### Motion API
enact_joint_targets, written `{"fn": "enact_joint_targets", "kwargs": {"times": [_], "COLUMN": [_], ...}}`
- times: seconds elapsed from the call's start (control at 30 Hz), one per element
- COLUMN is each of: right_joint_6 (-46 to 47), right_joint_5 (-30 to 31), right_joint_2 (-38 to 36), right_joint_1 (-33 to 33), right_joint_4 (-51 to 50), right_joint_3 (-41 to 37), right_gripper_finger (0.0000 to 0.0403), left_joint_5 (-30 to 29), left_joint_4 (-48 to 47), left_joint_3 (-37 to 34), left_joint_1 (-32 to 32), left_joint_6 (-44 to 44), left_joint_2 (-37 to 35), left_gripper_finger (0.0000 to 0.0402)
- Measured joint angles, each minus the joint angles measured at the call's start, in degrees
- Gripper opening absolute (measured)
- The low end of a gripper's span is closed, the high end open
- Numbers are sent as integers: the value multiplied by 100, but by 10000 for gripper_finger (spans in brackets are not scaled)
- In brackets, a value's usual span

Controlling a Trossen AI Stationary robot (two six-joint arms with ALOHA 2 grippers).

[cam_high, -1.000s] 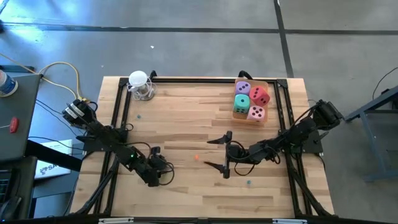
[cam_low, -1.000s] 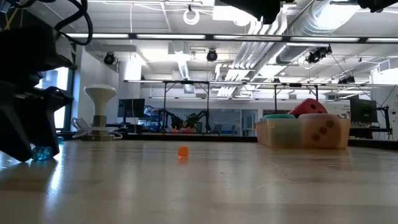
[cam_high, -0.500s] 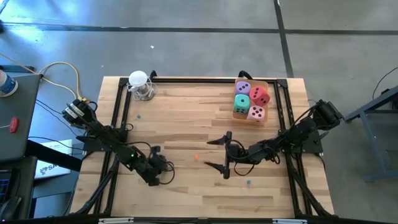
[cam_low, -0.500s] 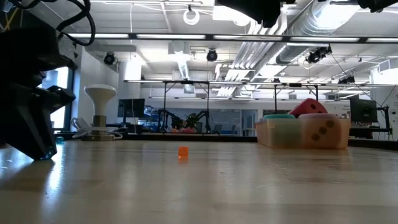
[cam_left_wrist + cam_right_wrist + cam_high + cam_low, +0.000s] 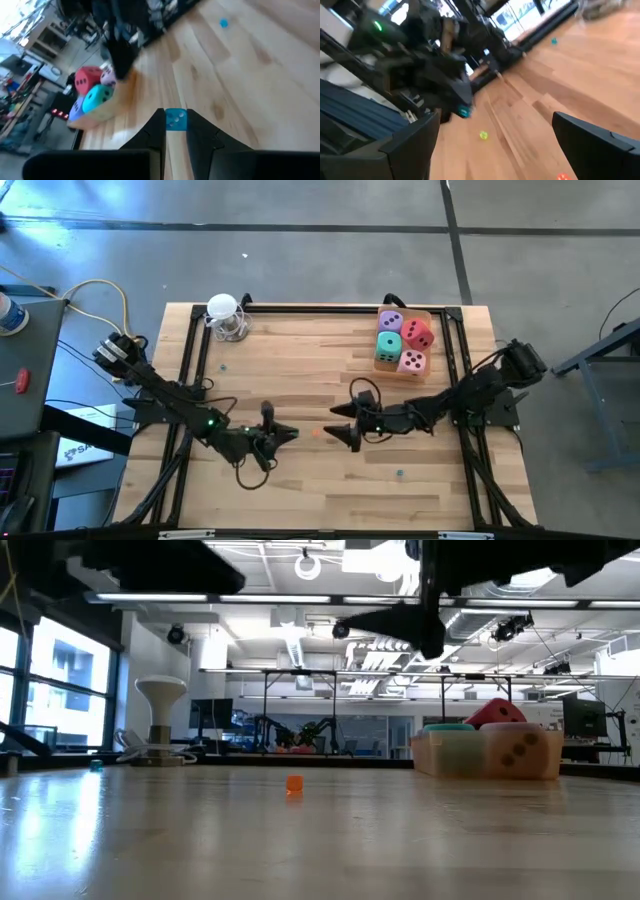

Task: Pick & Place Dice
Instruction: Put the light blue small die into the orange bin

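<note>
Both wrist views show the left gripper [image 5: 175,122] clenched on a blue bead [image 5: 175,120]; since earlier, it is raised. The right gripper [image 5: 342,423] is spread.

In the low view the purple die is hidden behind the tray's wall [image 5: 487,756], and both arms are cut off by the top edge.

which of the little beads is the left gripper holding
The blue bead, pinched between the left gripper's fingertips. The orange bead and the yellow-green bead lie loose on the table; another blue bead lies farther off.
</note>
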Motion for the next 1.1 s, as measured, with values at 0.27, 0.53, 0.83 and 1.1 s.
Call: {"fn": "enact_joint_targets", "kwargs": {"times": [0.27,0.53,0.83,1.1], "right_joint_6": [44,-34,-51,-23], "right_joint_5": [-572,-530,-785,-780], "right_joint_2": [702,1058,1158,1155], "right_joint_1": [-171,-361,-355,-468], "right_joint_4": [944,1156,1182,1104], "right_joint_3": [-2,0,2,2], "right_gripper_finger": [372,333,323,323], "left_joint_5": [407,901,796,796], "left_joint_4": [313,1315,2091,2242], "left_joint_3": [-2,-9,-7,-7], "left_joint_1": [526,806,1075,1242], "left_joint_6": [-68,336,649,642], "left_joint_2": [129,900,1413,1432], "left_gripper_finger": [39,39,39,39]}}
